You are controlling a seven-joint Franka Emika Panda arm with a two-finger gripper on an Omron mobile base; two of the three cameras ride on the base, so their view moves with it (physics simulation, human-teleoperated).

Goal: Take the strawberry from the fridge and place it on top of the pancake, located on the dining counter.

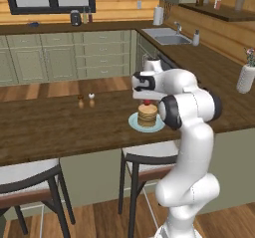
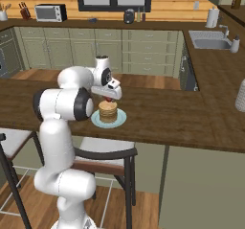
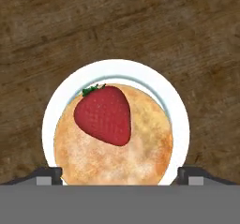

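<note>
The red strawberry [image 3: 104, 115] lies on top of the tan pancake [image 3: 140, 153] stack, which sits on a pale plate [image 3: 176, 110] on the dark wooden dining counter [image 3: 187, 31]. My gripper [image 3: 120, 176] hangs straight above the stack, open, its fingertips [image 3: 47, 175] spread narrower than the pancake and touching nothing. From the base, the gripper [image 1: 147, 99] is just over the strawberry [image 1: 147, 102] and pancake [image 1: 147, 116]. From the other side, the gripper [image 2: 110, 96] is over the strawberry [image 2: 109, 100] and pancake [image 2: 108, 111]. The fridge is out of view.
Two small shakers [image 1: 85, 101] stand on the dining counter [image 1: 60, 127] left of the plate. Stools [image 1: 144, 157] are tucked under its near edge. A white vase [image 1: 245, 77] stands at the right. A sink [image 1: 167, 37] and green cabinets [image 1: 64, 58] lie beyond.
</note>
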